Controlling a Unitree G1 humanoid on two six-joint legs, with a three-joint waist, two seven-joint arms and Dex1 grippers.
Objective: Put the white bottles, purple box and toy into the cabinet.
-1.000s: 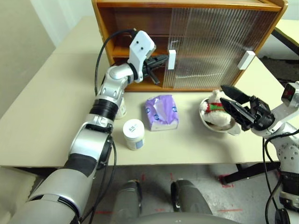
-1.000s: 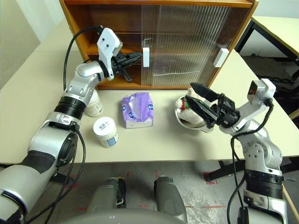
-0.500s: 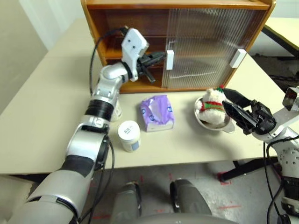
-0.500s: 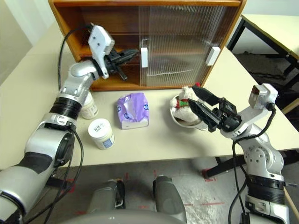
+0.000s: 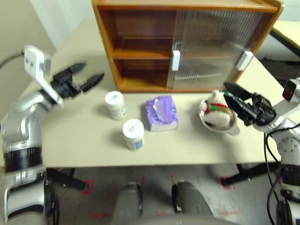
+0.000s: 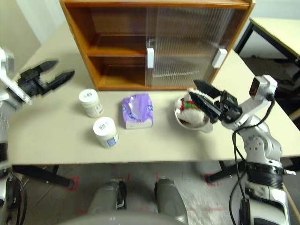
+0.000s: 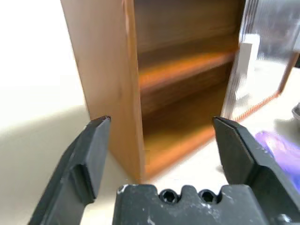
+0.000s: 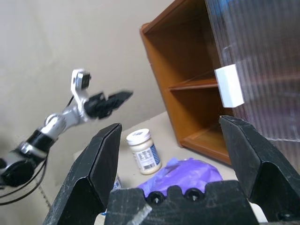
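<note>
Head view: left tool (image 5: 84, 75) spread wide, holding nothing, off to the cabinet's (image 5: 140, 47) left. Two white bottles (image 5: 115, 104) (image 5: 133, 134), purple box (image 5: 161, 112) and toy (image 5: 216, 108) sit on the table (image 5: 84, 136). Right wrist view: right tool (image 8: 173, 154) wide too, empty.

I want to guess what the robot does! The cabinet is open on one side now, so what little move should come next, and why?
Probably the left tool should swing down over the nearer white bottle. That tool is open and empty, the bottle stands close beside it on the table, and the cabinet has its left half open with bare shelves.
</note>
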